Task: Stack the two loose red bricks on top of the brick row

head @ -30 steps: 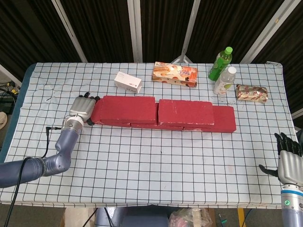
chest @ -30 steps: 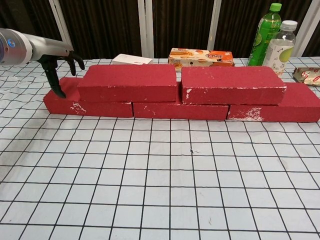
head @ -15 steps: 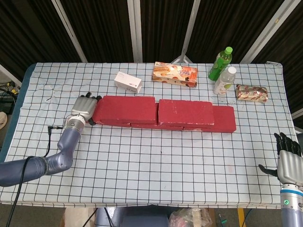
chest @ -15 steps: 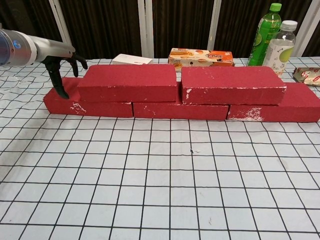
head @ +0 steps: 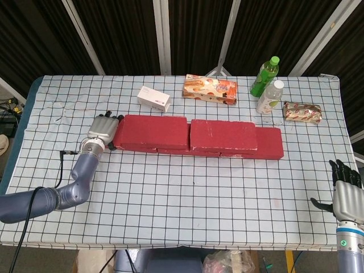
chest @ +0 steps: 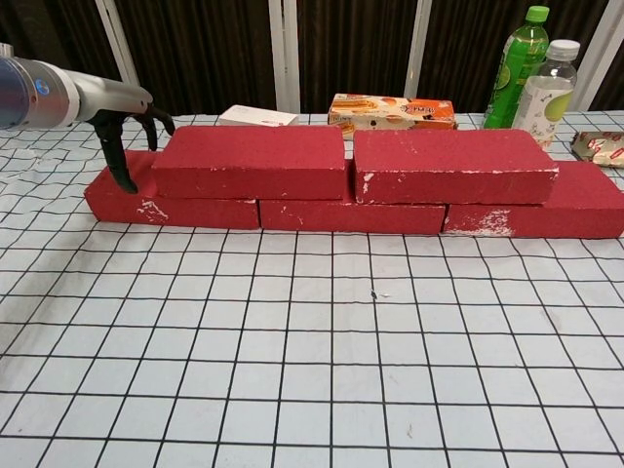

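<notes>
Slightly rightward since the earlier frame, the left hand [head: 103, 129] now touches the left end of the left top brick [chest: 251, 161], fingers spread, holding nothing. Both top bricks, including the right top brick [chest: 450, 165], sit on the brick row [chest: 351, 214]. Right hand [head: 345, 190] hangs empty, fingers apart, at the table's near right edge.

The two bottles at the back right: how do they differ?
The green bottle is green with a green cap; the clear bottle is see-through with a white cap. The green bottle stands further back and taller in the chest view, the clear bottle nearer the brick row. Both stand upright, capped.
</notes>
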Controlling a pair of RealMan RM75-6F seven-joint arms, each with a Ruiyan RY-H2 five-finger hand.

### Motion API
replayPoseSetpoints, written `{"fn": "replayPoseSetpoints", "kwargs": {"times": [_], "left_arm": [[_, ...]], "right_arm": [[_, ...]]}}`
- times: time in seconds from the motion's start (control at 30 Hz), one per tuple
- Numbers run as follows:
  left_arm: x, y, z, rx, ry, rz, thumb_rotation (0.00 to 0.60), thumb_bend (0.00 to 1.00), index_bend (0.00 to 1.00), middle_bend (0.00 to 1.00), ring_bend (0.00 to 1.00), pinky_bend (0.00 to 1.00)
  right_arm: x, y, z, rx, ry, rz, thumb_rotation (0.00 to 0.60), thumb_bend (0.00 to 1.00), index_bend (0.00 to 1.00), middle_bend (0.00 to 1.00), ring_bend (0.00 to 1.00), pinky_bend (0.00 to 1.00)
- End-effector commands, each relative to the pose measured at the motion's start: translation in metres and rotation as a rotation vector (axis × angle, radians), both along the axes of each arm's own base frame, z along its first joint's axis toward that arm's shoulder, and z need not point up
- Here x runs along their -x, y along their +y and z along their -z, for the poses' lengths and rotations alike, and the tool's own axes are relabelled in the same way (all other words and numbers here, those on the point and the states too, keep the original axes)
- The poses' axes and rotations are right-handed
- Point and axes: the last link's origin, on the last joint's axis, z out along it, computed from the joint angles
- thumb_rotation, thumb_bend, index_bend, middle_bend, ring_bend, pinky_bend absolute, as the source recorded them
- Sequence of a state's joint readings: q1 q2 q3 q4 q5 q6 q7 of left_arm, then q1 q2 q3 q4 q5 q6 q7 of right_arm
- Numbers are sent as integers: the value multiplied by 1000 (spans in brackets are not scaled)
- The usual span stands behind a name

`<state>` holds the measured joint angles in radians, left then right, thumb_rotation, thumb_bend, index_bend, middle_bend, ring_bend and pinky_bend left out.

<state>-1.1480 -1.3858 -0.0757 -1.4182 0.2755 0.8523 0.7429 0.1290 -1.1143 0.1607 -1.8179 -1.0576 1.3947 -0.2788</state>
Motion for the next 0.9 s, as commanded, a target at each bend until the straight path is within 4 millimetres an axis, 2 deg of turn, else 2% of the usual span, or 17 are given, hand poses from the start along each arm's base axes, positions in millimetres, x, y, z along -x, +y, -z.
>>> {"fn": "replayPoseSetpoints", "kwargs": {"times": [0.03, 0.63, 0.9], "left_arm": [[-4, 0, 0, -4, -5, 6, 600, 0, 146, 219, 81, 199], [-5, -1, 0, 0, 3, 3, 600, 0, 143, 219, 81, 199], [1, -3, -7, -11, 13, -7, 600, 0, 143, 222, 81, 199]], "right_arm": [[0, 0, -1, 2, -1, 0, 600, 154, 54, 0, 0, 0], [0, 1, -2, 8, -3, 1, 600, 154, 54, 0, 0, 0], [-1, 1, -1, 6, -2, -2, 600, 153, 53, 0, 0, 0]]}}
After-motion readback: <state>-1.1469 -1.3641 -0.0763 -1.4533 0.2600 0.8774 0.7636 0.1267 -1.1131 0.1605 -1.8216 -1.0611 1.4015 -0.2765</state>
